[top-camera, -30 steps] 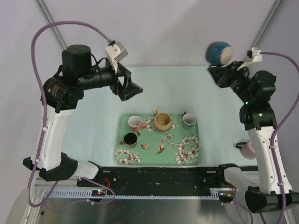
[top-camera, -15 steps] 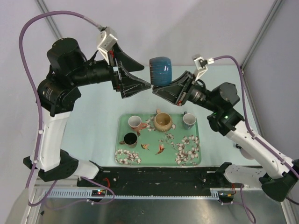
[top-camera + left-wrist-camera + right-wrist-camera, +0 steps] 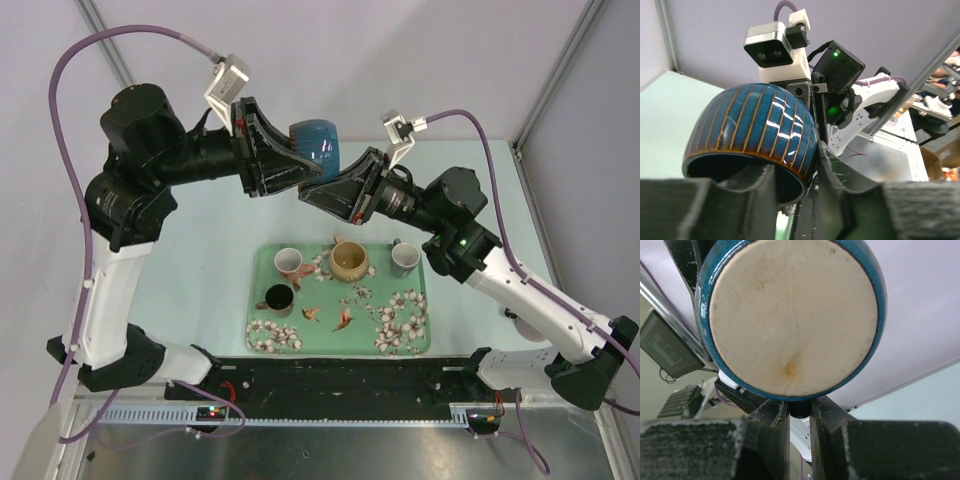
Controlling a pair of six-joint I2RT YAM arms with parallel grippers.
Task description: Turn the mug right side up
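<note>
While the mug (image 3: 312, 140) hung high over the back of the table (image 3: 200, 260), caught between both arms, the task looked roughly half done: it was off the surface but neither upright nor set down. From above it lay about on its side, mouth toward the left arm and base toward the right.

The right wrist view showed the pale unglazed base filling the frame. The right gripper (image 3: 800, 412) had its fingers drawn nearly together on a dark part just under the blue body, probably the handle, so it appeared to carry the load.

In the left wrist view the left gripper (image 3: 796, 162) straddled the mug's wall at the rim, one finger across the opening and one against the striped outside. It was still closing, not yet pressing.

What remained, judging from this, was a secure handover, a turn to bring the mouth up, and a descent.

Room was tight in the middle. The tray (image 3: 325, 345) below held four cups (image 3: 350, 260) along its back and left, leaving only its near part free. Bare table lay to the left of the tray and behind it, away from the edges.
</note>
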